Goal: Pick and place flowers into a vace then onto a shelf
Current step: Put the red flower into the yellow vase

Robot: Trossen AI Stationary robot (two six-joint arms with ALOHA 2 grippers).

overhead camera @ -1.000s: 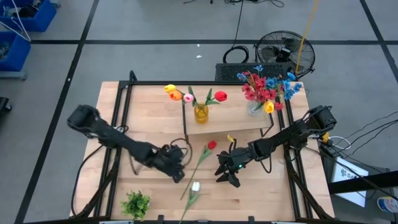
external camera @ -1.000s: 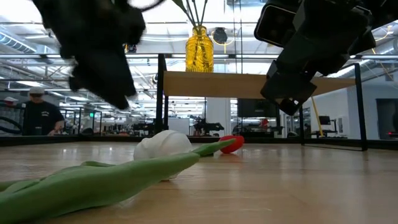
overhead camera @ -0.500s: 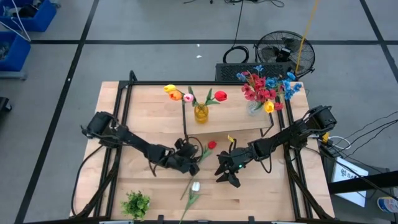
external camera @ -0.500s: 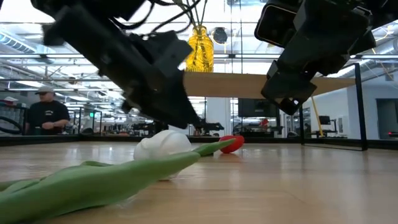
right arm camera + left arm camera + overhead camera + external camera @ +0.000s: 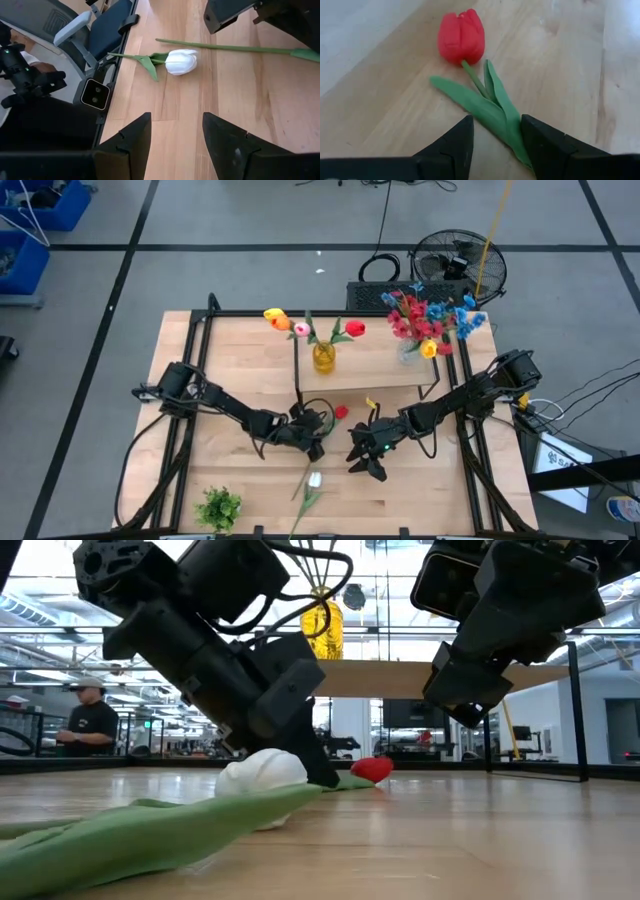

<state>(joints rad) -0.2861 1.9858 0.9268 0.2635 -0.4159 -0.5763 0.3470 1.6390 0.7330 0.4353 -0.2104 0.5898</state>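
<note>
A red tulip (image 5: 461, 36) lies flat on the tabletop, its head (image 5: 341, 412) just in front of the shelf (image 5: 365, 372). My left gripper (image 5: 496, 137) slants down to the table over its stem, open, one finger on each side of the stem and leaf (image 5: 492, 107). A white tulip (image 5: 315, 479) lies nearer the front edge. My right gripper (image 5: 368, 465) hangs open above the table to the right of both flowers. A yellow vase (image 5: 323, 358) holding several tulips stands on the shelf. My left gripper straddles the red tulip's stem a short way below the head, coming down at a slant from the table's left, fingers across the stem. The leaf (image 5: 512, 131) runs along the inner side of one finger (image 5: 545, 147); whether they touch, I cannot tell.
A clear vase of red, blue and yellow flowers (image 5: 425, 328) stands at the shelf's right end. A short green leafy clump (image 5: 218, 507) sits at the front left. The shelf's black legs (image 5: 262, 700) rise just behind the tulips. A person (image 5: 88, 725) stands in the room beyond.
My left gripper has gone down and toward the table's right and far side, from beside the white tulip to the red tulip's stem, rolling and tipping downward as it went. Its fingers have stayed open. Both loose tulips lie where they were.
</note>
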